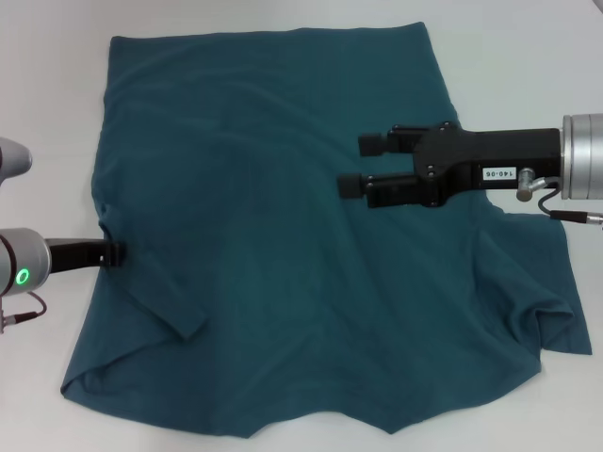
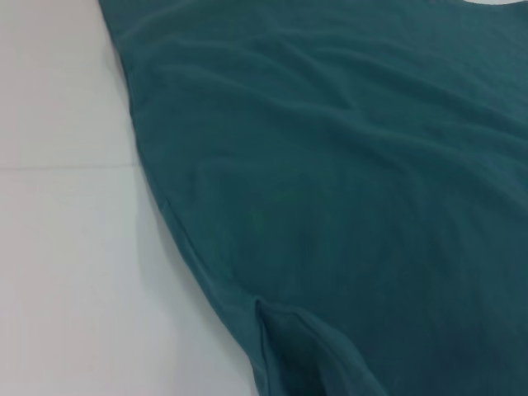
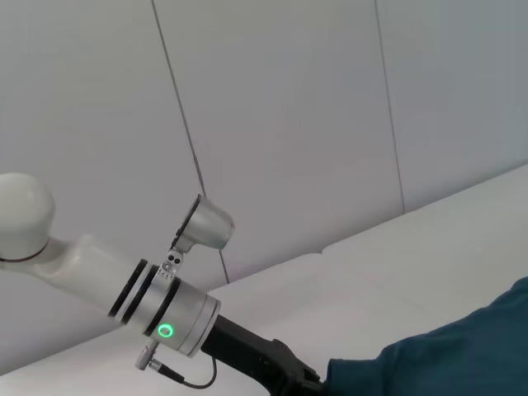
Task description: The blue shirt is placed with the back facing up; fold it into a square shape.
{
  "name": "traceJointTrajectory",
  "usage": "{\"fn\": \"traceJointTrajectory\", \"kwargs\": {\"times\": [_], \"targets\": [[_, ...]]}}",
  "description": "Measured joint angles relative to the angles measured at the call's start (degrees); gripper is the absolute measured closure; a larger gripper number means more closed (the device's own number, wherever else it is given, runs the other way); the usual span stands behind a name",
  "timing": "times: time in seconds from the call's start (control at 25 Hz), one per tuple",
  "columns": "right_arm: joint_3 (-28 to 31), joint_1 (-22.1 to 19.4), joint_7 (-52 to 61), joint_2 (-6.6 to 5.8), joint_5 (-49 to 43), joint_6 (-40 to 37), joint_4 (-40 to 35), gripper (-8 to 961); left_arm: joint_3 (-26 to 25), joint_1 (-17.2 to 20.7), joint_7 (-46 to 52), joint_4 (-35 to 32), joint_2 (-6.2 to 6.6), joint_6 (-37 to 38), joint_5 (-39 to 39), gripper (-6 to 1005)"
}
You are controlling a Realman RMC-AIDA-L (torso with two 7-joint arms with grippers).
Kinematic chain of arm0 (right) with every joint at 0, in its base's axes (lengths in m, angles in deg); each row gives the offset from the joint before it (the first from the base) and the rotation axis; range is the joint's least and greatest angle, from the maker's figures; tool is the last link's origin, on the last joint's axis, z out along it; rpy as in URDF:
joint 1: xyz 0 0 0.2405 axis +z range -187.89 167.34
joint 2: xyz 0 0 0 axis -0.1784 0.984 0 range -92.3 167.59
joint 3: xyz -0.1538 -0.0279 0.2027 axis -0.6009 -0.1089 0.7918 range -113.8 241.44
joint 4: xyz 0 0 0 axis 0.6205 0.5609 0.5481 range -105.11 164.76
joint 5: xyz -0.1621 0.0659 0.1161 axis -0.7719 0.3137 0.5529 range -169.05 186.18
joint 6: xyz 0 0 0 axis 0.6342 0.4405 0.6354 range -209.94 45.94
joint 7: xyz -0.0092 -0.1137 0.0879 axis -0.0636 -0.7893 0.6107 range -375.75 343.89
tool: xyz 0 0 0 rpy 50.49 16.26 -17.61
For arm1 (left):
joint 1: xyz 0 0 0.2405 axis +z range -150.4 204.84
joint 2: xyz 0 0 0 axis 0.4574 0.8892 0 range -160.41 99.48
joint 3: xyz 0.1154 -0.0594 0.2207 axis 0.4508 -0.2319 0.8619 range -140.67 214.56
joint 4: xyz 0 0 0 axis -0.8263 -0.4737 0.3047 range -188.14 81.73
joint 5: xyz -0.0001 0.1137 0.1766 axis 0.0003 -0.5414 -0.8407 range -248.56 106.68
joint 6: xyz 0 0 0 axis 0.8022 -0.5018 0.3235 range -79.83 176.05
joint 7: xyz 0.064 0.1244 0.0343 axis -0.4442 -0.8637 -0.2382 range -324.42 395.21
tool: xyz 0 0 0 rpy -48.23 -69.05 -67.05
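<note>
As seen from the head, lay spread flat over the white counter (image 1: 47,75): the blue shirt (image 1: 273,282), back up, one sleeve turned in over the body. Hovered above it with fingers parted and nothing between them: the right gripper (image 1: 363,165), cloth directly beneath the fingertips and running on well beyond them. Sat at the shirt's left edge, touching the cloth near the sleeve seam: the left gripper (image 1: 113,252). Could not tell whether it was gripping or let go.

From the left wrist, showed only soft matte fabric in shallow ripples, with a raised crease at the sleeve seam (image 2: 276,326) and bare counter just beside the side hem. Showed no fingers here.

From the right wrist, looked across at the left arm (image 3: 165,318) reaching down to a corner of the shirt, the contact itself too dark to read.

Judged light, limp and easily draped, likely to sag and drag its far layers along. Judged not fragile, though prone to bunching if pushed. Best pinched at a hem or seam edge, where a doubled layer gives the fingers something to bite, not on the flat middle under the right fingers.
</note>
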Motion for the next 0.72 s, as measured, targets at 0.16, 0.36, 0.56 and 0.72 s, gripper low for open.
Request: {"fn": "traceJointTrajectory", "kwargs": {"times": [0.16,0.36,0.56,0.72], "targets": [[-0.01,-0.07,0.00,0.04,0.00,-0.02,0.00,88,0.19,-0.09,-0.02,-0.56,-0.26,0.06,-0.04,827],[0.00,-0.07,0.00,0.08,0.00,-0.05,0.23,88,0.62,-1.39,0.27,-0.58,-0.36,0.71,-0.11,927],[0.00,-0.07,-0.01,0.09,0.00,-0.03,0.74,88,0.70,-3.88,1.51,-0.13,-0.33,1.46,-0.28,1000],[0.00,-0.10,-0.24,0.09,0.00,0.00,0.75,88,0.37,-5.99,2.76,1.32,-0.14,1.26,-0.51,999]]}}
